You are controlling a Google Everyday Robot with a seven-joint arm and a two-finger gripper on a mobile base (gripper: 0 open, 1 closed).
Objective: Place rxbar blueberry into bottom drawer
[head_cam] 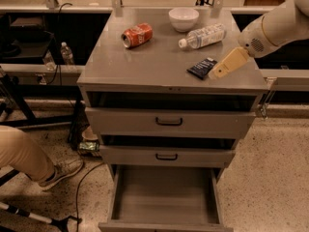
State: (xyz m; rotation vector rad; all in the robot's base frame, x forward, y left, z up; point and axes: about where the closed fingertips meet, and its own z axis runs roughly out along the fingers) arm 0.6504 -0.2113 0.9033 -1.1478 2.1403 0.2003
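Closest to me, the bottom drawer (164, 195) is pulled out, a wide grey tray with its floor bare. At about 9 o'clock from it, a person's tan trouser leg (19, 153) and a shoe (60, 172) rest on the speckled floor. Above the open tray sit the middle drawer (166, 154) and the top drawer (169, 122), each with a black handle.

On the grey cabinet top (154, 66), the rxbar blueberry (202, 67) lies flat at roughly 4 o'clock, near the front right edge and not in any drawer. The gripper (215, 73) comes in from 2 o'clock on a white arm (277, 25). Its tan tip is just at the bar's right end, at about 4 o'clock from the bar. I cannot tell whether it touches the wrapper, nor whether the claw is wide or narrow.

Farther back, a red can (136, 35) lies on its side at 10 o'clock. A clear plastic bottle (203, 36) lies at 2 o'clock, with a white bowl (183, 18) at about 1 o'clock near the rear edge.
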